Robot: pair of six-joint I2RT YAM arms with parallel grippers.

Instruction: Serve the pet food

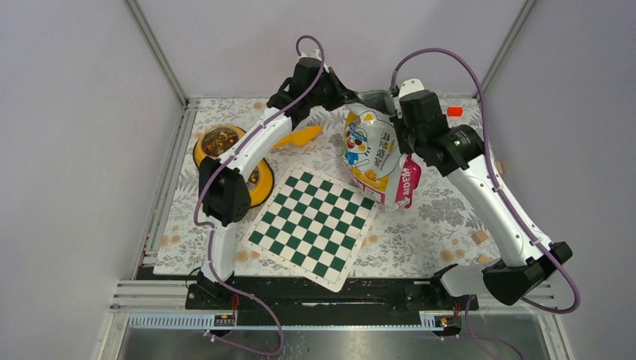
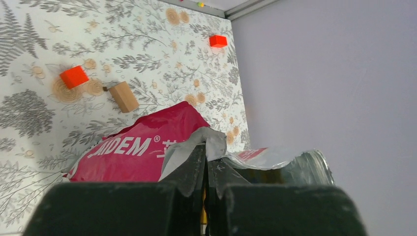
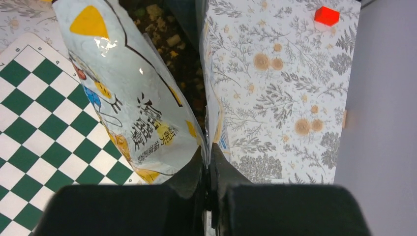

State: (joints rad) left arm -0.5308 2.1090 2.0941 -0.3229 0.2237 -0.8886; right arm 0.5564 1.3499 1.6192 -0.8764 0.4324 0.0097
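Step in hand, as judged: holding the bag open ahead of pouring.

The right gripper (image 3: 207,160) is clamped on one glossy film lip of the bag (image 3: 133,98). The left gripper (image 2: 205,164) is pinched shut on the opposite, crinkled foil lip.

Just beyond the right gripper, inside the spread mouth, lies the kibble (image 3: 172,46): small, rough brown and tan pieces.

The next move calls for setting the bag upright and opening both grippers to let go of it. The film is limp, so keep both lips taut until then.

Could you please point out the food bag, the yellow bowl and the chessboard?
food bag (image 1: 371,150): top external view, printed front.
yellow bowl (image 1: 198,152): top external view, left rim.
chessboard (image 1: 313,225): top external view, centre.
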